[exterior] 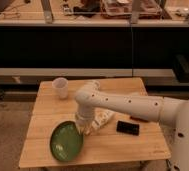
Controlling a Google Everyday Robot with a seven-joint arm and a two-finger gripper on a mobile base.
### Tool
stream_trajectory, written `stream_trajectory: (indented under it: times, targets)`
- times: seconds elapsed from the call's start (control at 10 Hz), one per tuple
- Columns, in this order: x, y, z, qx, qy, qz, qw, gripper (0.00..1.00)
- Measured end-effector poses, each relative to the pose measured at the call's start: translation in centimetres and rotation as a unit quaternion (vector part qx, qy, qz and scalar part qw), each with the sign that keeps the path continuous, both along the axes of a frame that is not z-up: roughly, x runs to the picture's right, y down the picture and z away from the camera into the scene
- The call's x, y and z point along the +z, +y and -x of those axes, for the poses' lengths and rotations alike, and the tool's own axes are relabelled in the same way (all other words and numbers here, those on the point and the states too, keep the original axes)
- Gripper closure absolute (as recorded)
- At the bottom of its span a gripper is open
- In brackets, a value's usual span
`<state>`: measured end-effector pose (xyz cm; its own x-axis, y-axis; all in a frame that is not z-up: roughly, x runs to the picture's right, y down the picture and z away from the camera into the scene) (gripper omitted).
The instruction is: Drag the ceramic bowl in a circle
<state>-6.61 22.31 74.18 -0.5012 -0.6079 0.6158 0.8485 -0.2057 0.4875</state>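
The ceramic bowl (66,141), wide, shallow and green, is held over the wooden table (118,150) near its front left edge. My gripper (83,127) reaches down from the white arm (123,104) onto the bowl's right rim and is shut on that rim. The bowl looks slightly tilted, with its inside turned toward the camera. The fingertips are mostly hidden behind the wrist.
A small white cup (61,87) stands at the back left of the table. A pale bottle lies just right of the gripper, and a flat black object (127,128) lies further right. Behind the table runs a dark shelf unit.
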Motion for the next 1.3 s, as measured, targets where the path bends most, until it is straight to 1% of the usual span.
stream_trajectory:
  times: [0.1, 0.2, 0.4, 0.5, 0.6, 0.7, 0.8, 0.9, 1.0, 1.1, 1.2, 1.3]
  targets:
    - [-0.7, 0.9, 1.1, -0.008, -0.014, 0.003, 0.9999, 0.83]
    - [-1.5, 1.8, 3.2, -0.018, -0.035, 0.007, 0.9992, 0.83]
    - [-2.2, 2.1, 8.2, -0.035, -0.074, 0.006, 0.9966, 0.83]
    - [-2.1, 1.8, 10.8, -0.041, -0.092, 0.006, 0.9949, 0.83]
    - [-1.5, 1.3, 13.7, -0.049, -0.109, 0.008, 0.9928, 0.83]
    - [-0.6, 0.9, 15.3, -0.053, -0.115, 0.009, 0.9919, 0.83]
    - [0.5, 0.5, 16.6, -0.054, -0.117, 0.01, 0.9916, 0.83]
    - [2.2, -0.6, 17.7, -0.049, -0.114, 0.01, 0.9922, 0.83]
    - [4.2, -2.7, 18.9, -0.034, -0.105, 0.004, 0.9939, 0.83]
    - [5.4, -4.1, 19.4, -0.021, -0.097, -0.003, 0.995, 0.83]
    - [6.8, -6.3, 19.7, 0.004, -0.079, -0.013, 0.9968, 0.83]
    - [8.4, -8.7, 19.4, 0.042, -0.046, -0.025, 0.9978, 0.83]
